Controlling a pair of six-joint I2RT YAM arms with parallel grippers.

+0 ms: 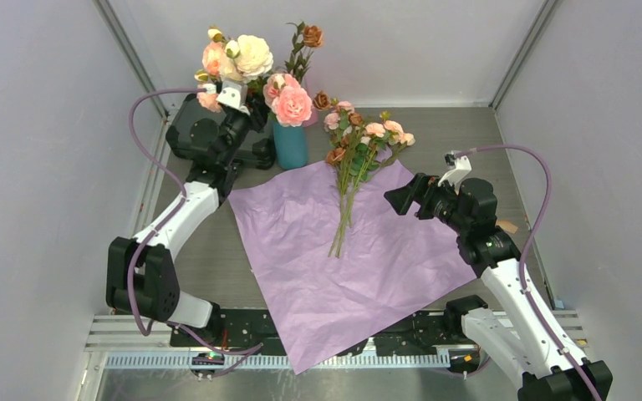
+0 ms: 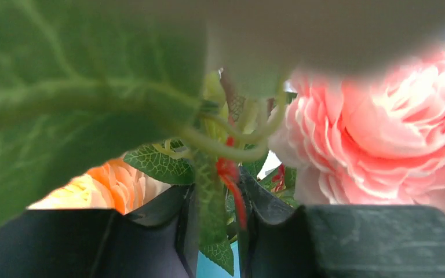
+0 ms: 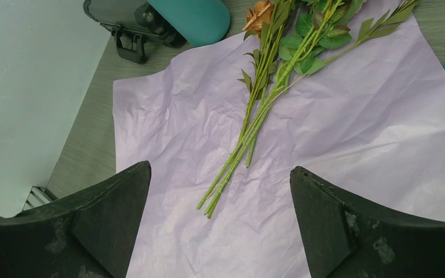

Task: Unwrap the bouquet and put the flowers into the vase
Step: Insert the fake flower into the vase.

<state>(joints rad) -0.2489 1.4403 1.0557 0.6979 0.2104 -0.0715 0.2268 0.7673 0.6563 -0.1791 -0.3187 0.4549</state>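
Teal-blue vase stands at the far left of the table, holding big peach, pink and cream roses and one tall brown rose. The left gripper is up among these blooms, its fingers narrowly apart with a leafy stem between them; whether they pinch it cannot be told. Just right of the vase, the flowers, small pink and brown roses, lie loose on the lilac paper, which is spread flat, their stems pointing near. The right gripper hovers over the paper's right side, fingers spread wide, holding nothing.
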